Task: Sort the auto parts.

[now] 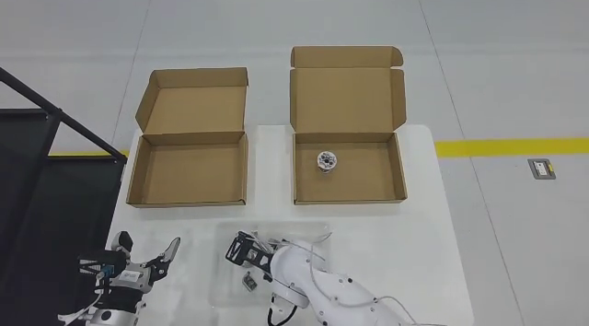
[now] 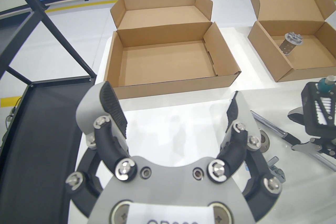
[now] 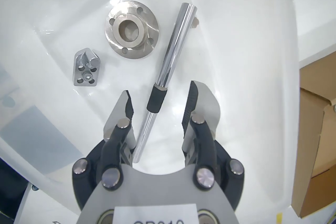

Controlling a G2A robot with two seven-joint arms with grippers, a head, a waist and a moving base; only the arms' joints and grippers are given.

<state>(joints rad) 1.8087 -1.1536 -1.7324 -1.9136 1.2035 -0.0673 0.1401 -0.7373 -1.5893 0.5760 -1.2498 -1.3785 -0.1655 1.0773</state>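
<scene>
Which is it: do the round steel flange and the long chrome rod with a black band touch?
Apart. The right wrist view shows a strip of bare tray between the round steel flange and the chrome rod.

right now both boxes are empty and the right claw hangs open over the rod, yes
No: the top view shows one box holding a metal part; only the other box is empty. The right claw is open over the rod.

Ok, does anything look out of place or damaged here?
Nothing stands out. Both brown cardboard boxes sit open and intact, one holding a silver toothed part; the round steel flange, chrome rod and small metal bracket lie in the clear plastic tray.
</scene>
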